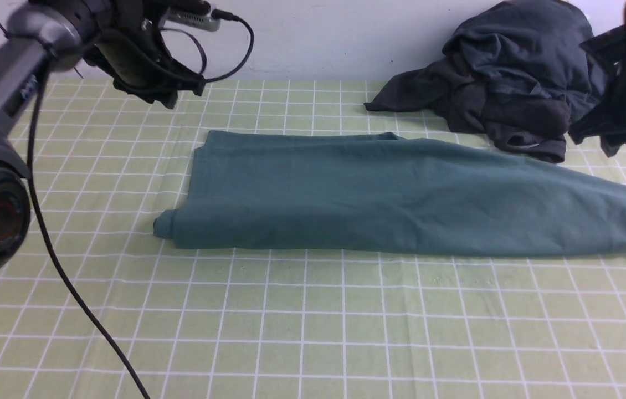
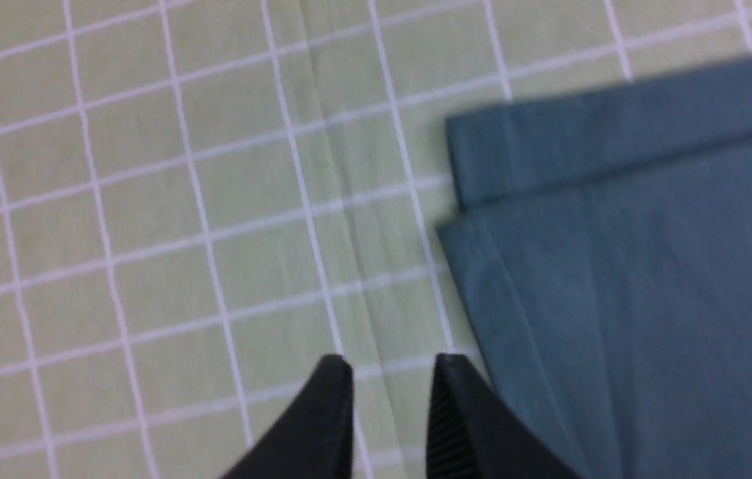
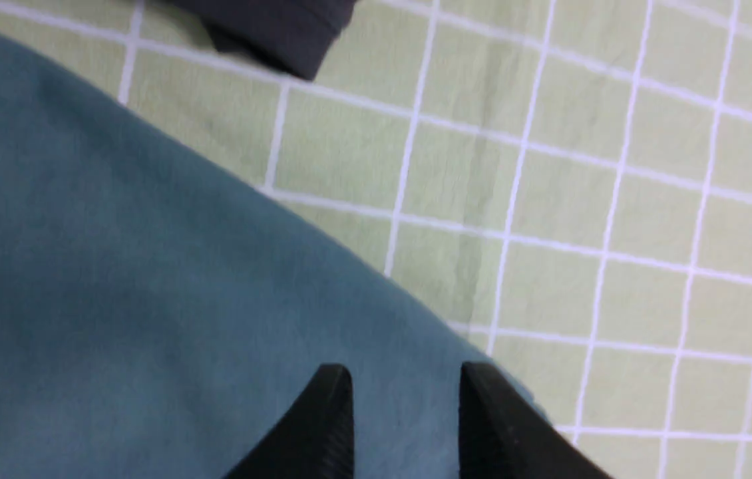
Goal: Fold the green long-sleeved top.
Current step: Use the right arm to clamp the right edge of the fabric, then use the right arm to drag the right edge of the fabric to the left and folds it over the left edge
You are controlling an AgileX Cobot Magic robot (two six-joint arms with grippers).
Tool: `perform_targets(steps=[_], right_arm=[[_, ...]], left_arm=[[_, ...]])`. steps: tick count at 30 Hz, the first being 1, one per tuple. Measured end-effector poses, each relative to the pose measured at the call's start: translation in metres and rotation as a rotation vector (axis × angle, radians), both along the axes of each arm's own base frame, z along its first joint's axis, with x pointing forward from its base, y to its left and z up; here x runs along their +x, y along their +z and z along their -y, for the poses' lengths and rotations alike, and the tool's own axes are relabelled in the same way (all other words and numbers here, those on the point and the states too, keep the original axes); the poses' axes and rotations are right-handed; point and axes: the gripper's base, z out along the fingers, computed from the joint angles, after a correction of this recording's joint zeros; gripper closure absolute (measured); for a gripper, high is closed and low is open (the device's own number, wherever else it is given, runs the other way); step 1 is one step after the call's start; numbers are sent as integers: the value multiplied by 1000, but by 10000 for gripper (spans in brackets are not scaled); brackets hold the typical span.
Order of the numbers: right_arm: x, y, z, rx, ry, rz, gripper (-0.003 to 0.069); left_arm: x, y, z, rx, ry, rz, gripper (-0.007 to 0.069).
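**A:** First item?

**B:** One muted teal-green soft cotton long-sleeved top (image 1: 379,194). It is already doubled into a long band and lies flat across the middle of the pale green, white-gridded tabletop (image 1: 313,327). Its right end runs off towards the edge of the front view.

**A:** Handling?

**B:** Soft, light and limp, by the look of it. I'd expect it to sag and its layers to slip apart if it is lifted from one point. The layers show stacked at the short left edge. Pinch all of them there, and likewise at the right end, lifting both ends together.

**A:** Pincers?

**B:** Left pincer (image 2: 392,364): jaws parted, empty, over bare tabletop just beside the top's left edge. Right pincer (image 3: 404,369): jaws parted, empty, above the top's right margin.

**A:** Other stock?

**B:** A heap of dark charcoal garments (image 1: 512,83) at the back right, close to the top. Best avoided.
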Motion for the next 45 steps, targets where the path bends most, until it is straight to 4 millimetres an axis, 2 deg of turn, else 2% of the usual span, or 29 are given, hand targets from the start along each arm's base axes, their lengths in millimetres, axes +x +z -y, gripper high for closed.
perform_targets(steps=[1,2,3,5,7,10,12,14,15,16,19,21,22,24,26,27,28,29,30,31,32,33,36,37,38,39,40,42,45], right_arm=[[-1,-1,4,21,-16,-1,438],[-6,-6,26,95,-80,-12,434],[-10,-11,40,133,-123,-26,423],[-20,-23,64,193,-197,-56,394],[-34,-40,85,266,-276,-104,331],[-47,-63,98,325,-341,-132,251],[-49,-70,101,330,-357,-115,225],[-50,-81,100,342,-375,-87,207],[-50,-83,100,345,-376,-87,207],[-50,-85,97,351,-377,-77,222],[-46,-86,91,358,-365,-61,338],[-46,-86,90,357,-362,-58,387],[-45,-85,88,359,-358,-58,471],[-45,-85,89,347,-338,-61,575],[-46,-84,90,330,-321,-67,610],[-48,-78,92,290,-297,-80,631],[-49,-73,94,264,-288,-81,633],[-50,-63,97,217,-273,-84,634],[-51,-57,99,198,-269,-79,634],[-52,-49,102,171,-266,-75,634],[-54,-21,111,100,-269,-31,634],[-55,-4,114,71,-276,2,634],[-57,47,112,64,-291,106,634],[-56,53,110,72,-290,124,634],[-54,80,98,114,-277,189,634],[-53,84,95,120,-271,200,634],[-48,104,77,168,-235,260,634],[-38,133,36,262,-144,354,634],[-32,152,-31,366,9,401,634]], left_arm=[[-5,6,-1,-7,-5,-16,523],[-19,33,-5,-35,-25,1,578],[-28,50,-8,-58,-42,20,602],[-46,77,-14,-113,-63,58,620],[-77,113,-20,-159,-96,114,627],[-114,136,-20,-172,-150,135,628],[-127,140,-19,-172,-166,133,628],[-157,143,-18,-181,-187,106,628],[-159,143,-18,-181,-188,103,628],[-171,143,-19,-182,-187,91,628],[-200,144,-19,-186,-179,82,628],[-210,146,-20,-186,-179,86,628],[-227,149,-20,-187,-178,98,628],[-252,154,-21,-186,-178,120,628],[-266,156,-21,-185,-178,133,628],[-293,157,-22,-183,-180,156,628],[-302,157,-22,-182,-181,163,628],[-324,154,-23,-181,-182,174,628],[-327,153,-23,-181,-182,175,628],[-339,149,-23,-181,-180,180,628],[-364,140,-25,-183,-163,192,628],[-376,131,-26,-185,-150,194,628],[-397,98,-28,-192,-113,201,628],[-398,96,-28,-192,-110,210,628],[-403,77,-29,-187,-91,225,628],[-405,75,-30,-186,-90,232,628],[-406,56,-31,-178,-73,240,628],[-407,37,-33,-172,-49,280,628],[-408,15,-34,-173,-31,316,628]])
